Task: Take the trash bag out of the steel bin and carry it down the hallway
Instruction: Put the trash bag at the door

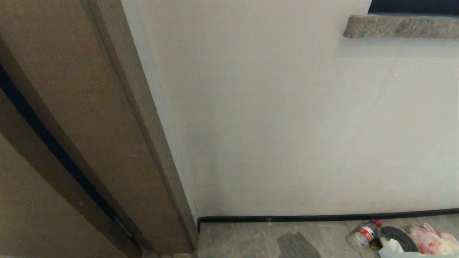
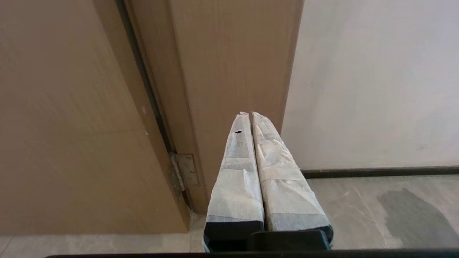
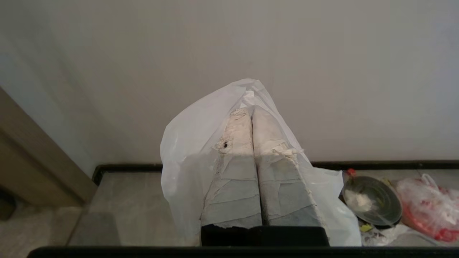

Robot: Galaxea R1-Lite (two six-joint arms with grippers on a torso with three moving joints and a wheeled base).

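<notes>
Two arms show only in their own wrist views. Farthest left stands the brown door frame (image 1: 107, 118), and the left gripper (image 2: 250, 115) hangs before it, its taped fingers (image 2: 236, 172) pressed together on nothing. Rightward, the right gripper (image 3: 251, 111) pinches the trash bag (image 3: 190, 150), a thin white crinkly film draped over its fingers (image 3: 236, 179); no print is visible. Low right, a plastic bottle (image 1: 364, 233), a dark round lid (image 1: 398, 238) and a pinkish-red bag (image 1: 432, 240) lie on the hallway floor (image 1: 251, 236), cut off by the frame edge.
</notes>
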